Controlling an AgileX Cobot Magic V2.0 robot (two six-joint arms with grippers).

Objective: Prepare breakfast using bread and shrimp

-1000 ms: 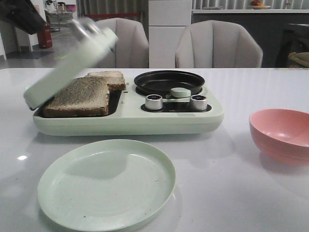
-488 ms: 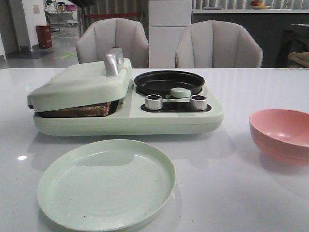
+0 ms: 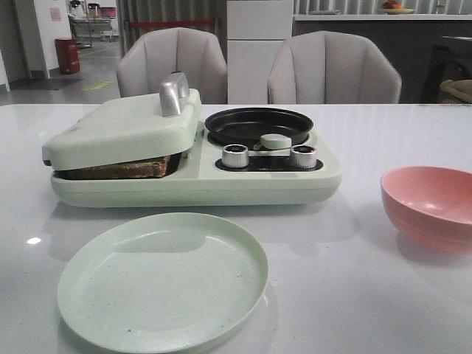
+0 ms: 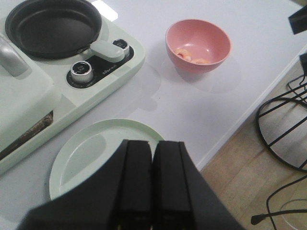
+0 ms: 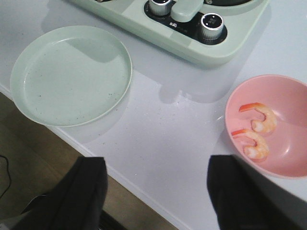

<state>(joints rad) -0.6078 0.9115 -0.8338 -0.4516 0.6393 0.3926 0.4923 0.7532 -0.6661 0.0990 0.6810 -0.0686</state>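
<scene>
We see bread point(image 3: 122, 169) under the breakfast maker's lid point(image 3: 122, 125), two shrimp point(image 5: 254, 132) in the pink bowl point(image 5: 288, 96) at right; left fingers point(image 4: 136, 177) closed empty, right fingers point(image 5: 88, 191) spread empty — shrimp may slip against the curved bowl wall.

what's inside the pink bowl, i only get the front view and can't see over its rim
Observer: Two shrimp lie side by side on the bottom of the pink bowl.
Operator: is the left pincer open
Observer: No, the left pincer is shut and empty, over the rim of the green plate.
Operator: and the right one
Observer: The right pincer is open, with nothing between its fingers.
</scene>
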